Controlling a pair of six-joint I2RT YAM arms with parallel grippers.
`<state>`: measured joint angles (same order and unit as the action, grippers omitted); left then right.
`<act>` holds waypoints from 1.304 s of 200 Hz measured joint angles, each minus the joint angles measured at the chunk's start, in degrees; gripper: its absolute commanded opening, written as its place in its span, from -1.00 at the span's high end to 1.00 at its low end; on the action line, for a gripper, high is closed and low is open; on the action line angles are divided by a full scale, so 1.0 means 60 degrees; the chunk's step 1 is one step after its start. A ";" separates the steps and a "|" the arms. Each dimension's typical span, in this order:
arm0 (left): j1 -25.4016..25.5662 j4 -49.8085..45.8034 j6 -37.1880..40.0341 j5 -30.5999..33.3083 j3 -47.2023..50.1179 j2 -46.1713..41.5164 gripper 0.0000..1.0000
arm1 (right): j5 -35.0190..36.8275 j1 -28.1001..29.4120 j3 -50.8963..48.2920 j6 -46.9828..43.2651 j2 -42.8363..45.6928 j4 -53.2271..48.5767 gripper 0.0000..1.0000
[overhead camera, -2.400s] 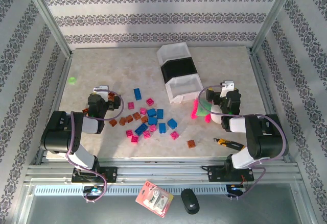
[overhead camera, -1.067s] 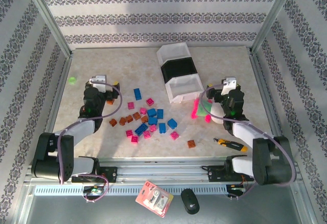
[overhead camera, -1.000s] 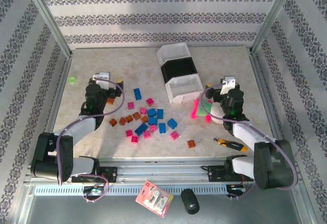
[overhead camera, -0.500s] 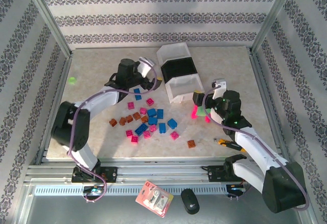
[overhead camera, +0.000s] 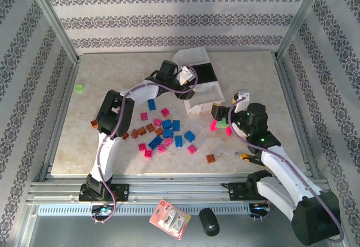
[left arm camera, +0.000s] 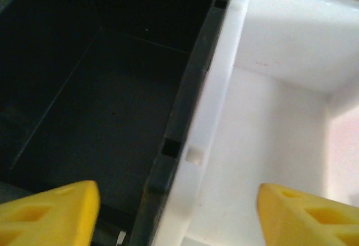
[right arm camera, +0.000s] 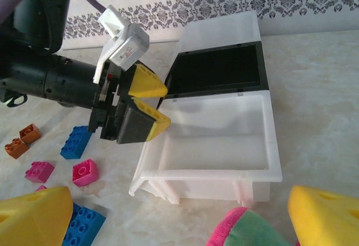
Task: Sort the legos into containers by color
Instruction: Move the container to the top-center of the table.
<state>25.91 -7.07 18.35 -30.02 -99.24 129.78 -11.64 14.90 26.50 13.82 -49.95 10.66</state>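
Left gripper (overhead camera: pixel 185 81) gone from left part of table (overhead camera: pixel 112 70); swung right and toward far edge. Now hangs over wall between black bin (overhead camera: pixel 198 73) and near white bin (overhead camera: pixel 205 96). Left arm (overhead camera: pixel 135 92) now stretched long instead of folded. Right gripper (overhead camera: pixel 216 112) shifted inward from right edge, now just beside near white bin's front, over neon pink-and-green piece (overhead camera: pixel 220 124).
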 measured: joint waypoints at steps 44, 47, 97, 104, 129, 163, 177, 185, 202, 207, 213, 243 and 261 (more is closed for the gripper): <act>0.0018 -0.0503 -0.0036 0.0007 -0.0703 0.0404 0.36 | 0.0000 0.0000 -0.0127 0.0000 0.0018 -0.0131 -0.96; 0.0022 -0.0510 -0.0098 0.0007 -0.0710 0.0404 0.39 | 0.0000 0.0000 -0.0127 0.0004 0.0015 -0.0138 -0.96; 0.0127 -0.0437 -0.0321 0.0189 -0.0736 0.0412 0.63 | 0.0007 0.0066 -0.0127 0.0004 0.0007 -0.0175 -0.97; 0.0135 -0.0408 -0.0408 0.0259 -0.0732 0.0412 0.68 | 0.0007 0.0098 -0.0127 0.0000 0.0004 -0.0171 -0.96; 0.0197 0.0200 -0.1133 0.0838 -0.0455 0.0361 0.75 | 0.0018 0.0171 -0.0127 0.0000 -0.0095 -0.0171 -0.96; 0.0353 0.2011 -0.2721 0.2543 0.1115 -0.0284 0.86 | 0.0029 0.0346 -0.0127 -0.0004 -0.0412 -0.0168 -0.96; 0.0379 0.2590 -0.3340 0.3351 0.1643 -0.0499 0.88 | 0.0033 0.0437 -0.0127 -0.0011 -0.0495 -0.0168 -0.96; 0.0379 0.2754 -0.3661 0.3799 0.1796 -0.0568 0.89 | 0.0036 0.0481 -0.0124 -0.0011 -0.0514 -0.0168 -0.96; 0.0379 0.2812 -0.4346 0.4747 0.1829 -0.0572 0.89 | 0.0044 0.0557 -0.0124 -0.0029 -0.0514 -0.0164 -0.96; 0.0379 0.2794 -0.4575 0.5064 0.1825 -0.0572 0.89 | 0.0055 0.0565 -0.0124 -0.0033 -0.0517 -0.0160 -0.96; 0.0379 0.2754 -0.4812 0.5370 0.1814 -0.0572 0.90 | 0.0062 0.0576 -0.0124 -0.0036 -0.0517 -0.0164 -0.96; 0.0412 0.1807 -0.5934 0.6710 0.1315 -0.0514 0.90 | 0.0153 0.0670 -0.0124 -0.0036 -0.0514 -0.0164 -0.96; 0.0437 0.1239 -0.6521 0.7373 0.1035 -0.0459 0.89 | 0.0262 0.0688 -0.0124 -0.0040 -0.0514 -0.0164 -0.96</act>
<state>28.53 0.36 -20.78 14.22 -93.03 127.02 -10.07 19.03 25.76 13.58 -53.04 9.67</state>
